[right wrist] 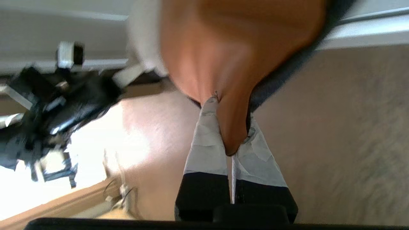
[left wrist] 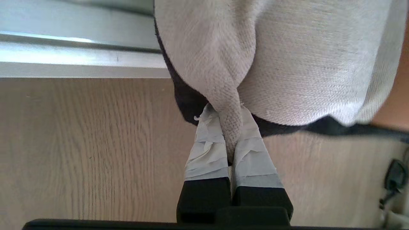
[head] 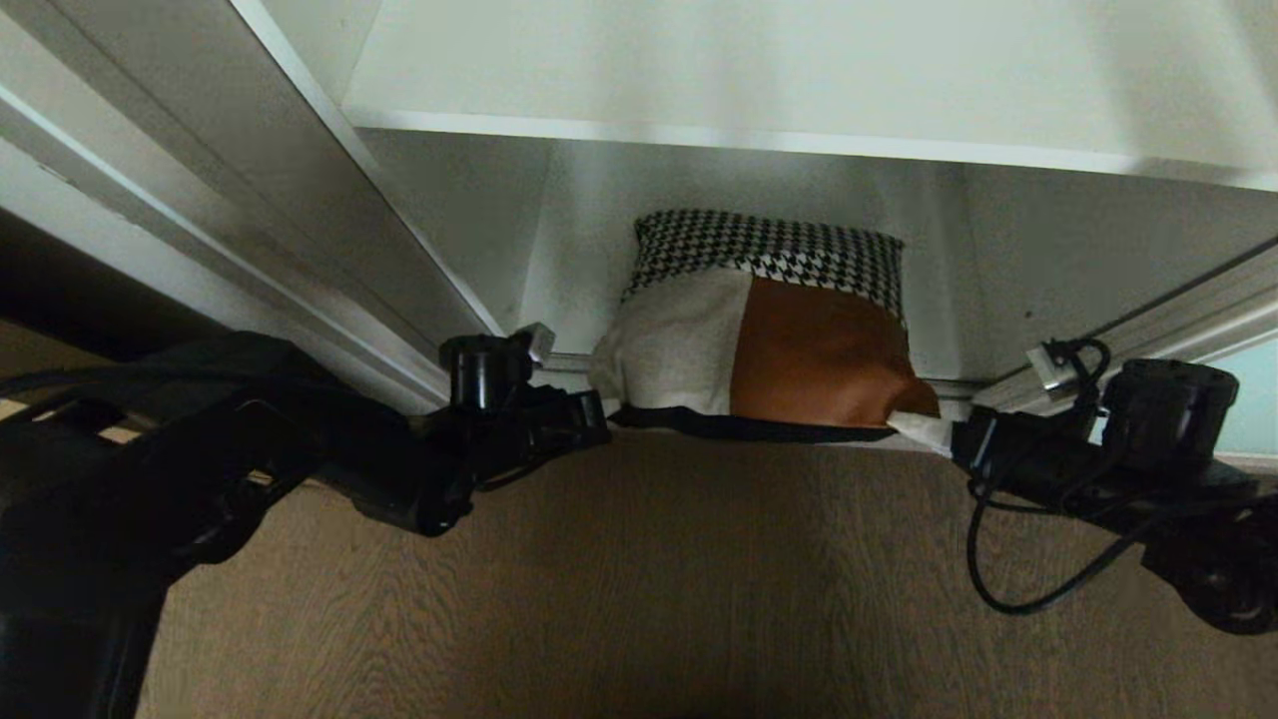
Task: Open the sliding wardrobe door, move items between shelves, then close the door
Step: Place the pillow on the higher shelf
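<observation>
— What have you got on the cushion?

— I see the cushion (head: pixel 764 330) in the lowest wardrobe compartment, under the white shelf (head: pixel 799 70), its near edge hanging out over the floor track (left wrist: pixel 80 68) and the wooden floor (head: pixel 639 579). The houndstooth band is at the far side, beige patch left, rust-brown patch right.

— And the end effectors?

— My left end effector (head: pixel 594 409) is at the cushion's near left corner. In the left wrist view its taped fingers (left wrist: pixel 204 153) are pinched together on a fold of the beige fabric. My right end effector (head: pixel 963 439) is at the near right corner; the right wrist view shows its fingers (right wrist: pixel 207 143) clamped on a tuck of the brown leather.

— The door?

— The sliding wardrobe door (head: pixel 1253 399) shows only as a pale aqua sliver at the far right, behind my right arm. The compartment in front of me stands open.
</observation>
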`<state>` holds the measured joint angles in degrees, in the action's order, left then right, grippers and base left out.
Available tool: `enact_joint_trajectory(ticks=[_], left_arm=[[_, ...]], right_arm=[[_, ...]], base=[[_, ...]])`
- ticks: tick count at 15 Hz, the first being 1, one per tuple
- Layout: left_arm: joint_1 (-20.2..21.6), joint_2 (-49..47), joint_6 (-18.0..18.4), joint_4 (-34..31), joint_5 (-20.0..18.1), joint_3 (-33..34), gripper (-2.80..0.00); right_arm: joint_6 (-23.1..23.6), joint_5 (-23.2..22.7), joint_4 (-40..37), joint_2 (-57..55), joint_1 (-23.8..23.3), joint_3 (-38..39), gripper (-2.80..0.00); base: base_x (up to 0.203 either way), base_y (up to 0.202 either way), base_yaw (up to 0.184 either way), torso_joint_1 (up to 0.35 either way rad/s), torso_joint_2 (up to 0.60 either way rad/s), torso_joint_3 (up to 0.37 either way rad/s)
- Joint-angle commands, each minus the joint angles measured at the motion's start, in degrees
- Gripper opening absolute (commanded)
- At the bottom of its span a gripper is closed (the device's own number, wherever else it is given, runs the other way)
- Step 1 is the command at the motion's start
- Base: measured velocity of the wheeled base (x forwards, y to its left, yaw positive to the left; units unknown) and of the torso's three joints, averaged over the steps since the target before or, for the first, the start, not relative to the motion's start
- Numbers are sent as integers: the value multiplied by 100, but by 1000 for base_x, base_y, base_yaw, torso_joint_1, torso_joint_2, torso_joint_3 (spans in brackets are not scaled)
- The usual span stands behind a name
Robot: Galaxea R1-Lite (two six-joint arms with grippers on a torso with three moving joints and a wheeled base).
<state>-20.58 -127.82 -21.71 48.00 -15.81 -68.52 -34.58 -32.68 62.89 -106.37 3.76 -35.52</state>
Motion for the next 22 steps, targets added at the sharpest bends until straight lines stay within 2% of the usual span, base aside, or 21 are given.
enact_joint_trajectory(ticks=[1,5,9,14,18,20,22], left_arm=[[-203,899,-11,-125,253,346,-280],[-424,1972,-20,-410,585,1167,-280],[-654,2829,-69,-507,1061,1948,-280],[-903,4064,-238,-518,1108,2956,-280],[-1641,5019,-275,-959,1072,3400,-280],[-1863,5191,-248,-1055,1031,3602,-280],[-1968,5334,-240,-1060,895,3599,-280]], right_arm=[[-31,-20,12,1016,210,504,-280],[-41,-5,-548,2364,467,1047,-280],[-55,6,-1847,3843,651,1296,-280],[-57,49,-4016,5579,686,1119,-280],[-44,107,-5313,6576,691,795,-280],[-26,90,-5968,6881,696,644,-280],[-22,73,-6236,7096,696,557,-280]], base=[[0,0,0,0,0,0],[0,0,0,0,0,0],[0,0,0,0,0,0],[0,0,0,0,0,0],[0,0,0,0,0,0],[0,0,0,0,0,0],[0,0,0,0,0,0]])
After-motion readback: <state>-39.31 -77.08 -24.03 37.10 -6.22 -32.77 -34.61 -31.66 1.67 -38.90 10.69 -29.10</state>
